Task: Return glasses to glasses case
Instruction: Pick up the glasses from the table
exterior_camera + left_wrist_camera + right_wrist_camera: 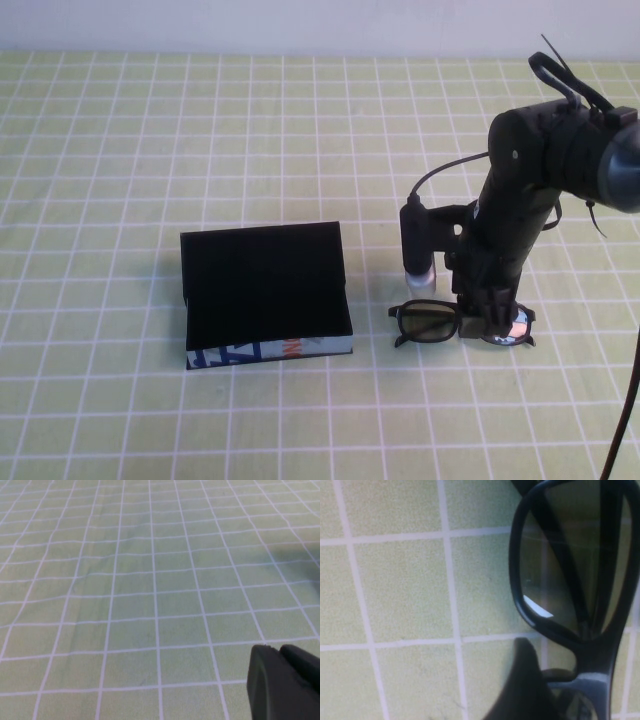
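Note:
The black-framed glasses (pixel 432 326) lie on the green checked cloth, right of the glasses case (pixel 265 290). The case is a black box with a blue, white and orange printed front; its lid looks raised at the back. My right gripper (pixel 490 318) is down on the glasses at the bridge, open, astride the frame. In the right wrist view one finger (pixel 525 680) sits beside the nose pad, close to the glasses (pixel 560 570); the other finger is out of view. My left gripper (pixel 281 652) is shut and empty over bare cloth, outside the high view.
The table (pixel 120 140) is covered by a green cloth with a white grid. The right arm's wrist camera (pixel 418 250) and cable hang just behind the glasses. Bare cloth surrounds the case on the left, front and back.

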Controlling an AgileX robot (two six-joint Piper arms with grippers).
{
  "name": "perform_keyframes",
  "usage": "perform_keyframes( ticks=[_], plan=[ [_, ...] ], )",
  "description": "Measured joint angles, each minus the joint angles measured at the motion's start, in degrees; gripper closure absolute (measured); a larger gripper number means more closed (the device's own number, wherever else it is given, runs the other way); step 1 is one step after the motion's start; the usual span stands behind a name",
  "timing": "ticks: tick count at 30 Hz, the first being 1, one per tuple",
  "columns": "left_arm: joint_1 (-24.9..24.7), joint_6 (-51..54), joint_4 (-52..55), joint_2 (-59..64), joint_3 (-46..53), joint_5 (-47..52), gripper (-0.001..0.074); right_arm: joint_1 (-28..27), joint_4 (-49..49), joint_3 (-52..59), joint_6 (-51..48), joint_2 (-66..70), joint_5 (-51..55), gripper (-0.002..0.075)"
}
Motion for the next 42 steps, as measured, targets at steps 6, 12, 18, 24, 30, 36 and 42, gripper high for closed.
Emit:
perform_keyframes(
  ticks=[6,12,18,24,30,36,42],
  plan=[
    [0.00,0.00,0.00,0.00,0.00,0.00,0.0737,0.00,0.00,0.00,0.00,0.99,0.00,0.0296],
    [0.00,0.00,0.00,0.00,0.00,0.00,0.0737,0.00,0.00,0.00,0.00,0.99,0.11,0.0349],
    [0.00,0.00,0.00,0.00,0.00,0.00,0.0737,0.00,0.00,0.00,0.38,0.99,0.95,0.0393],
    [0.00,0.00,0.00,0.00,0.00,0.00,0.0737,0.00,0.00,0.00,1.10,0.99,2.16,0.0482],
    [0.00,0.00,0.00,0.00,0.00,0.00,0.0737,0.00,0.00,0.00,1.10,0.88,3.30,0.0577],
    [0.00,0.00,0.00,0.00,0.00,0.00,0.0737,0.00,0.00,0.00,1.74,0.61,4.27,0.0662],
    [0.00,0.00,0.00,0.00,0.00,0.00,0.0737,1.32,-0.61,0.00,6.14,-1.60,7.75,0.0663]
  ],
)
